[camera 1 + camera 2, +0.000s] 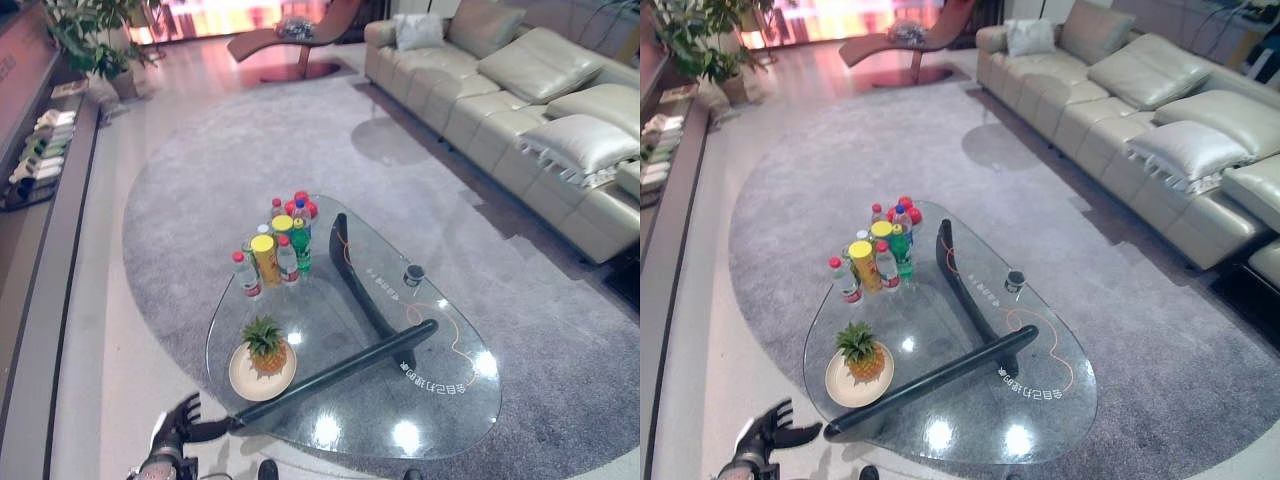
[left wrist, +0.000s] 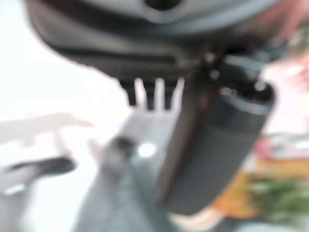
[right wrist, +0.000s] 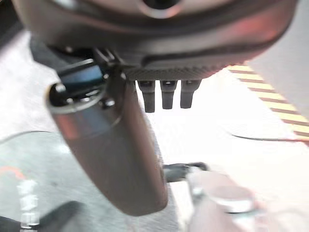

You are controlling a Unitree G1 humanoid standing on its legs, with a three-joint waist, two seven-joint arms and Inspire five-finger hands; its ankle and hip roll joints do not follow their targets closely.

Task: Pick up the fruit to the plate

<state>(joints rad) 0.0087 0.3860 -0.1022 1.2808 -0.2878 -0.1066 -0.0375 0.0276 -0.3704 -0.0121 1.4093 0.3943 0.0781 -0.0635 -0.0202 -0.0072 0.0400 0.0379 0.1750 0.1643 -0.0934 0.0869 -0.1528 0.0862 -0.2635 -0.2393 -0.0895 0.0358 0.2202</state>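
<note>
Glass table (image 1: 440,330): pineapple (image 1: 266,345) upright on plate (image 1: 240,378), just ahead-right of left hand (image 1: 178,420). Fingers spread, empty. Right hand (image 3: 120,159) probably open too, blurry.

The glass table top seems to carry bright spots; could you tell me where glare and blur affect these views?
Left eye view: white glare spots on the glass table near its front edge, pineapple clear. Left wrist view: the left hand is heavily blurred. Right wrist view: the right hand is sharper, its background washed out.

Yellow-green pineapple (image 1: 265,346), cream plate (image 1: 243,382), grey rug (image 1: 200,180).
</note>
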